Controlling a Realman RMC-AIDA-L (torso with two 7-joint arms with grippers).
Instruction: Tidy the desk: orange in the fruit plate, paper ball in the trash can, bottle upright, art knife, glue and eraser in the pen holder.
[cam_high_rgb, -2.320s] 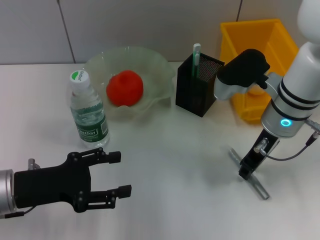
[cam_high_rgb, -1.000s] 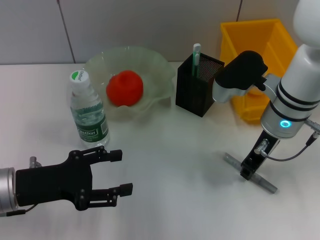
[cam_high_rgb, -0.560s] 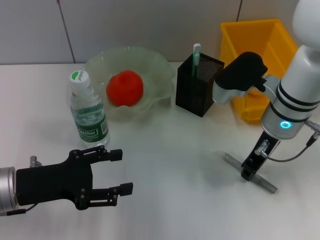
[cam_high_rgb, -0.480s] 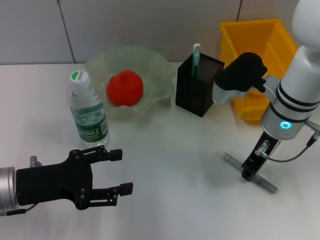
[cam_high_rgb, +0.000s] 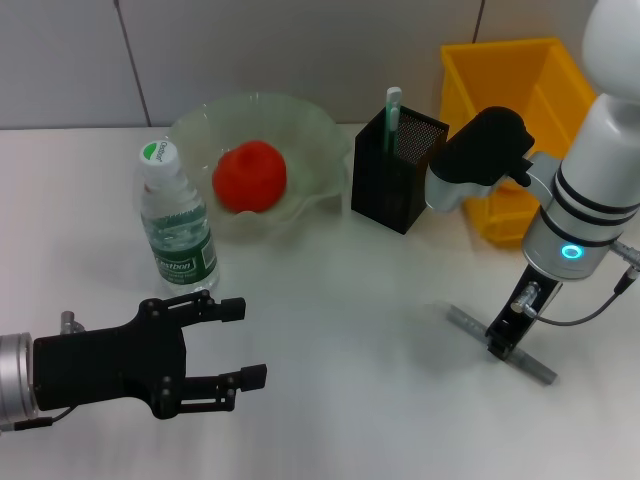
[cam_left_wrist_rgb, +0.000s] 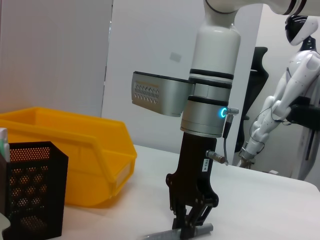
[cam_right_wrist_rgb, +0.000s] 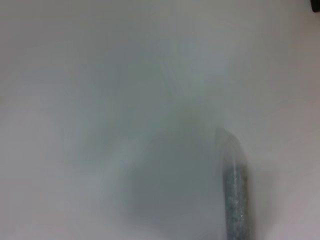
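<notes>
Art knife, slim grey metal bar (cam_high_rgb: 500, 343) flat on white desk (cam_high_rgb: 350, 330): judged light, stiff, slippery; right gripper (cam_high_rgb: 497, 345) clamps its middle, the best hold; left gripper (cam_high_rgb: 240, 343) idle, spread.

Right end effector (cam_high_rgb: 499, 344) points down, seemingly closed; left end effector (cam_high_rgb: 240, 342) spread low

It looks like a robotics lab: a white humanoid robot (cam_left_wrist_rgb: 295, 75) stands beyond the white table (cam_high_rgb: 350, 300), before plain panelled walls (cam_high_rgb: 250, 45), though its surroundings are unclear.
</notes>
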